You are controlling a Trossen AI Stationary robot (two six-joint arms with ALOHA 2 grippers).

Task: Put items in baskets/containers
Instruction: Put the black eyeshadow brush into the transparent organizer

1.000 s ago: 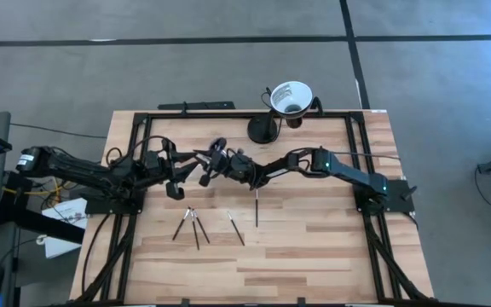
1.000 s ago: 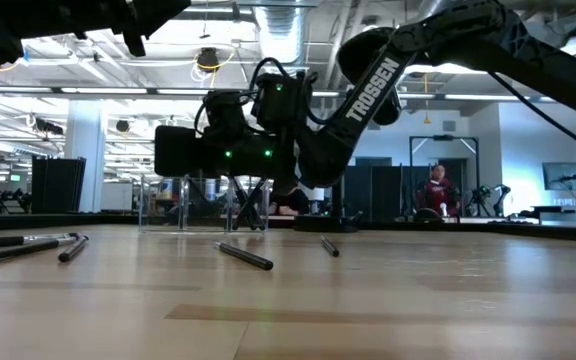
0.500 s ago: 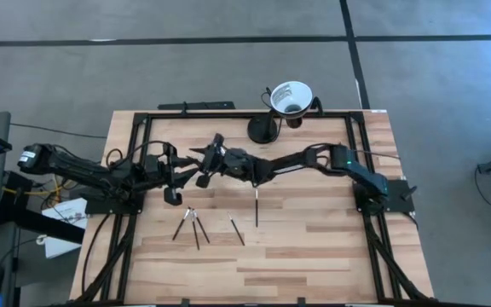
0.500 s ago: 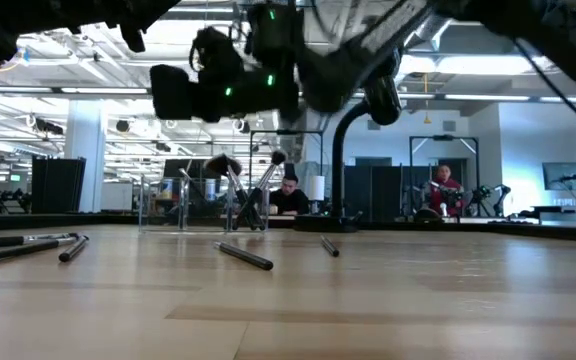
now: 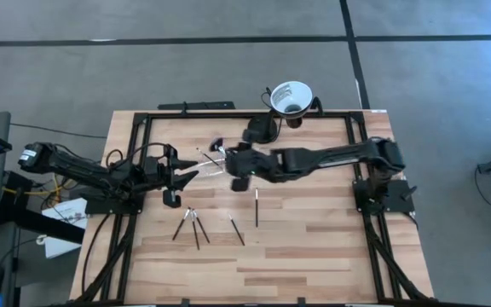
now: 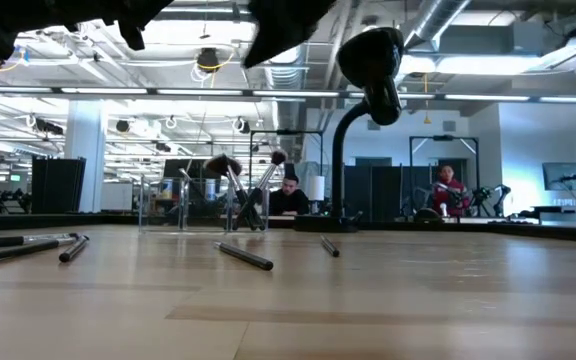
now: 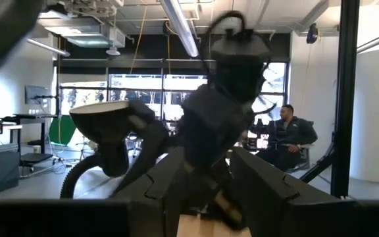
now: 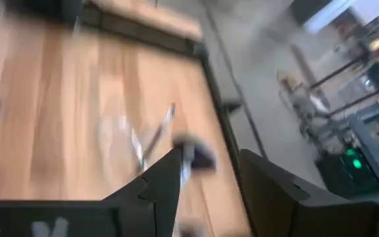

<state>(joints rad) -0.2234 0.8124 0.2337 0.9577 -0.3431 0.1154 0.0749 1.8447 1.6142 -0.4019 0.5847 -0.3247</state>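
The clear holder (image 6: pixel 203 206) stands on the table at mid-far and shows faintly in the high view (image 5: pixel 214 159). A few brushes lean in it with their heads up, one with a fluffy black head (image 6: pixel 222 165). Several dark-handled brushes lie flat on the table (image 5: pixel 192 226) (image 5: pixel 235 228) (image 5: pixel 257 207). My right gripper (image 5: pixel 228 165) hangs open and empty above the table, just right of the holder; its wrist view (image 8: pixel 202 178) looks down on the holder (image 8: pixel 133 135). My left gripper (image 5: pixel 187 176) is open and empty, left of the holder.
A black desk lamp with a white-lined shade (image 6: pixel 343 170) stands at the table's far edge, right of the holder. A black frame (image 5: pixel 143 119) runs around the table. People sit in the room beyond (image 6: pixel 445 190). The near half of the table holds only the loose brushes.
My right gripper has risen from the holder, to the low view's top, and drawn back a little toward the table's right edge. The holder and the brushes leaning in it, hidden behind the gripper a second ago, now show.
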